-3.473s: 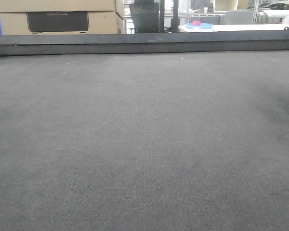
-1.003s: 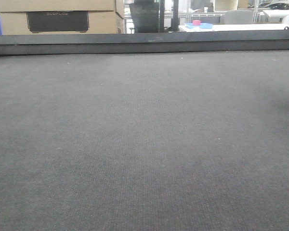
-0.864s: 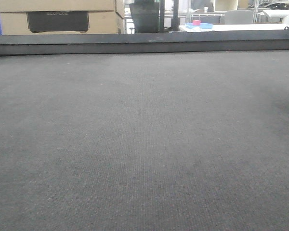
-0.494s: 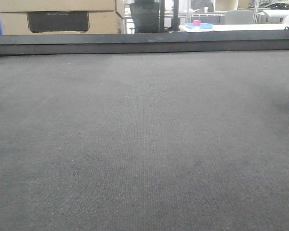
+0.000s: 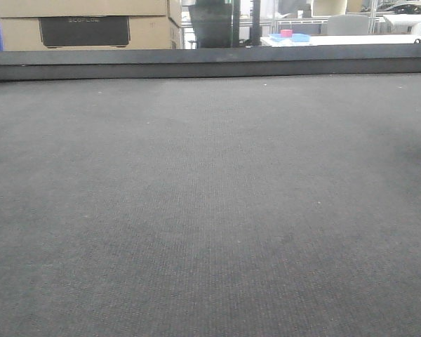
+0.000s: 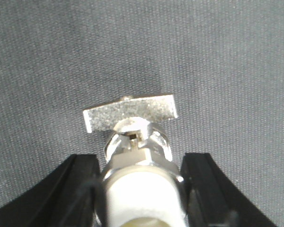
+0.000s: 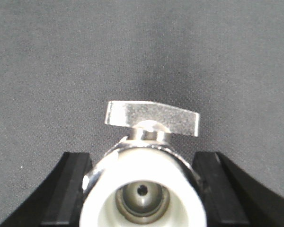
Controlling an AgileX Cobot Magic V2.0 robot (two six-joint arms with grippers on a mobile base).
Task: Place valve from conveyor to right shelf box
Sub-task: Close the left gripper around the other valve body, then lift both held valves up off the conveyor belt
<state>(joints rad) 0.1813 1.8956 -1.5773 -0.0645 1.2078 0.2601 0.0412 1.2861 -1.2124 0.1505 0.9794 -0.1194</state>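
Note:
Dark grey woven conveyor (image 5: 210, 210) fills the front view, with nothing standing on it there. In the left wrist view a shiny metal valve (image 6: 138, 182) with a white end and a flat T-handle (image 6: 130, 113) sits between my left gripper's (image 6: 142, 161) black fingers (image 6: 80, 184), which are shut on it above the belt (image 6: 217, 56). A second valve (image 7: 146, 189), white-rimmed with its bore facing the camera, is clamped the same way in my right gripper (image 7: 143, 158). The shelf and its box are out of view.
A raised black rail (image 5: 210, 62) runs along the belt's far edge. Behind it stand cardboard boxes (image 5: 84, 24) at the left and a white table with a blue tray (image 5: 289, 36) at the right.
A metal part that showed at the belt's right edge 3.5 s ago is gone from the front view. Over the last second nothing there has moved.

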